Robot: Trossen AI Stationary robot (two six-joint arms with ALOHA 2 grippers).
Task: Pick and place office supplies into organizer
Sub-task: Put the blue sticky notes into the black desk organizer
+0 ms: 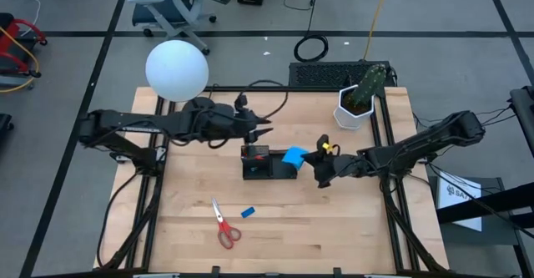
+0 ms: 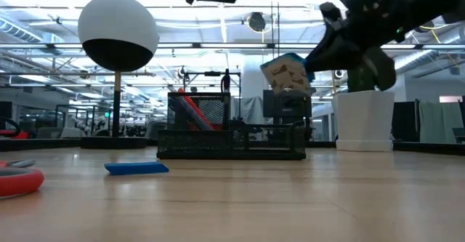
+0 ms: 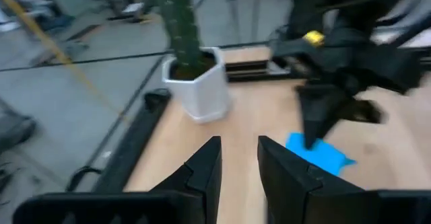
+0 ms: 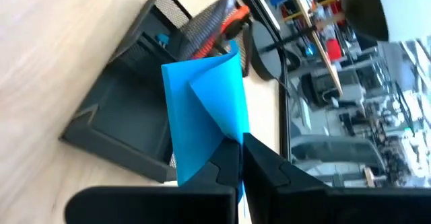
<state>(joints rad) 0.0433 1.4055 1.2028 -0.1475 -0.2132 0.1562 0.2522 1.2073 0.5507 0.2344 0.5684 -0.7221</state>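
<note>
Right pincer (image 1: 321,163) pinching blue note pad (image 1: 294,156) just right of the organizer (image 1: 260,163) at frame centre, left pincer (image 1: 264,130) spread above it, scissors (image 1: 224,225) and eraser (image 1: 248,212) on counter (image 1: 334,228) lower left.

A robotics lab or workshop in a large open hall. A wooden table (image 1: 275,219) stands on a grey floor marked with dark tape lines (image 1: 250,33), with an office chair (image 1: 171,2) and loose cables (image 1: 310,46) behind it. The low view shows long ceiling lights (image 2: 43,13), metal racks (image 2: 73,118) and glass partitions far beyond the table.
</note>
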